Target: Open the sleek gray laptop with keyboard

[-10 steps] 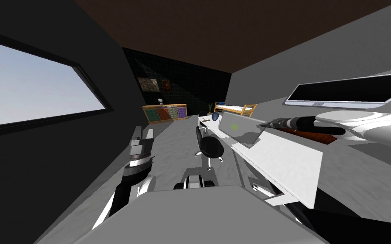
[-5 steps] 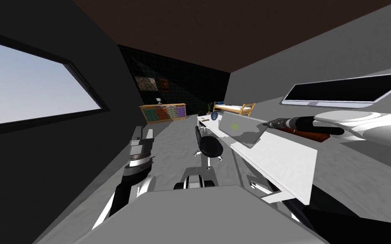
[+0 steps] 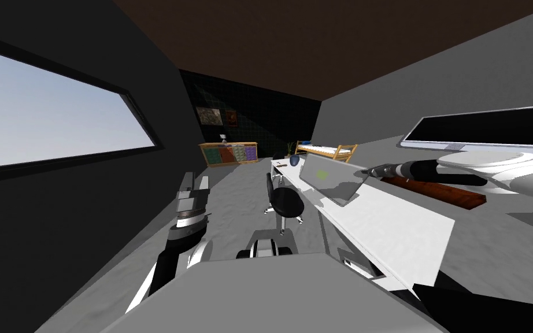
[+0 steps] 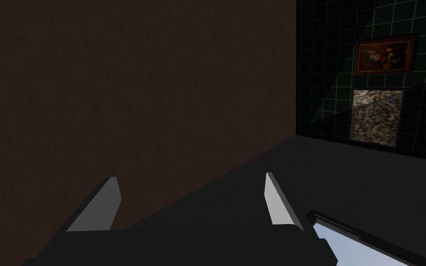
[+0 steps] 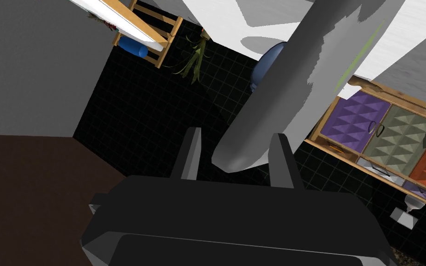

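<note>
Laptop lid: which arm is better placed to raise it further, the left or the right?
Right. The right end effector is open at the edge of the half-raised laptop lid on the desk. The left end effector is open, low at the left side, away from the desk.

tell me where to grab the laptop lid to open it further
Take the lid at its free upper corner, coming along the desk from the right, where the right gripper sits: half-raised, that thin edge stands clear.

Grey laptop point(image 3: 332, 180) with a green lid mark, white desk point(image 3: 401, 228), black gridded wall point(image 3: 259, 121).
</note>
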You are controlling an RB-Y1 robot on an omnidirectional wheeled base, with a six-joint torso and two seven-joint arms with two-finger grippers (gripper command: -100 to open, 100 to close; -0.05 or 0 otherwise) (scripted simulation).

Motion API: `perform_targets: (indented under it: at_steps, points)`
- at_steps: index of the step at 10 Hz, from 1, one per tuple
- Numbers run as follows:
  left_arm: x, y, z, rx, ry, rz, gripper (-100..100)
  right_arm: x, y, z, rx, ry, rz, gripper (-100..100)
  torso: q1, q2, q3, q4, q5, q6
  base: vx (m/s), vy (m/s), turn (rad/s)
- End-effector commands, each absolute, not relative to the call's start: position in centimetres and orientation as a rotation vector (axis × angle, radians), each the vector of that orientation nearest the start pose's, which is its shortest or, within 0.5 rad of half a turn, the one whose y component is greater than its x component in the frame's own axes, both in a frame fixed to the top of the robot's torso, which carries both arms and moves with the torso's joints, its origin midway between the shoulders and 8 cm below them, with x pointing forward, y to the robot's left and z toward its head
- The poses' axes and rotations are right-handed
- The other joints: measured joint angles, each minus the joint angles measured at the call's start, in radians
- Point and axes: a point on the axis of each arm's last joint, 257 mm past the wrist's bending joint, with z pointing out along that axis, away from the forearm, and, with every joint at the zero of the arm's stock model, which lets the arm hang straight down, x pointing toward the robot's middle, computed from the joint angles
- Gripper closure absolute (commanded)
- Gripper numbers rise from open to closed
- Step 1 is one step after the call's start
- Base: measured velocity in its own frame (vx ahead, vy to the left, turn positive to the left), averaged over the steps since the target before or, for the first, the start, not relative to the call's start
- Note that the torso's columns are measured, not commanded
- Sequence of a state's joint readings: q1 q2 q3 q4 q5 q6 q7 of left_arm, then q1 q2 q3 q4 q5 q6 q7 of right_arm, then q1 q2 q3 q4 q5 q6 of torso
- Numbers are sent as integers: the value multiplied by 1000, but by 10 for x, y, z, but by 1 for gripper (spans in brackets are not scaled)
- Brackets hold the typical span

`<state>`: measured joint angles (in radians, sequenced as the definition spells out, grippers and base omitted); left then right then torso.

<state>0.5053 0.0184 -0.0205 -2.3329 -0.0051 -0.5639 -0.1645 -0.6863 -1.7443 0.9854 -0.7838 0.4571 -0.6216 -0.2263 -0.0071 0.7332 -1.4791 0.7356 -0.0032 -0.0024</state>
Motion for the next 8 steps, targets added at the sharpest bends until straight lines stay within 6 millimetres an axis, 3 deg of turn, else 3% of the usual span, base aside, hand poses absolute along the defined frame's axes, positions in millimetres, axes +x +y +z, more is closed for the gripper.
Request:
perform_targets:
  at_steps: [1, 8]
  points:
    - [322, 266, 57, -497, 585, -1188, 0, 439, -735, -14, -159, 2139, -390, 100, 3, 0, 0, -1, -1, 1, -23, -115, 143]
    - [322, 266, 57, -497, 585, -1188, 0, 407, -739, -30, 42, 2227, -258, 100, 6, 0, 0, 0, 2, 0, -21, -141, 148]
